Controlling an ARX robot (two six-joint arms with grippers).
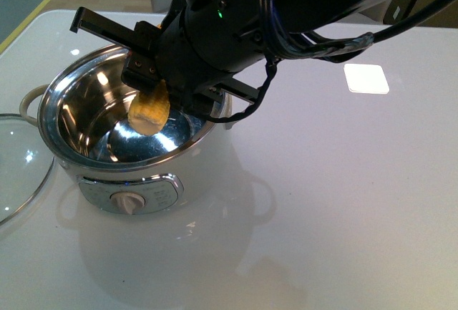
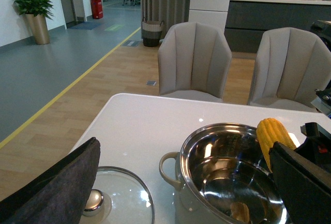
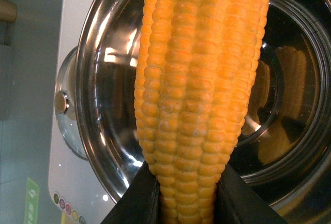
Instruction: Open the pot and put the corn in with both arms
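The cream-white pot (image 1: 193,161) stands open at the table's left, its steel bowl empty. My right gripper (image 1: 152,89) hangs over the bowl, shut on the corn (image 1: 149,109), which points down inside the rim. In the right wrist view the corn (image 3: 196,79) fills the middle, clamped at its narrow end by my right gripper (image 3: 189,188), with the pot's bowl (image 3: 103,105) behind it. In the left wrist view my left gripper (image 2: 183,146) is open and empty, to the left of the pot (image 2: 181,206), and the corn (image 2: 274,133) shows above the rim.
The glass lid (image 1: 18,174) lies flat on the table left of the pot, with its knob in the left wrist view (image 2: 93,202). A white square patch (image 1: 366,78) shows on the table at the right. Two grey chairs (image 2: 194,61) stand beyond the far edge.
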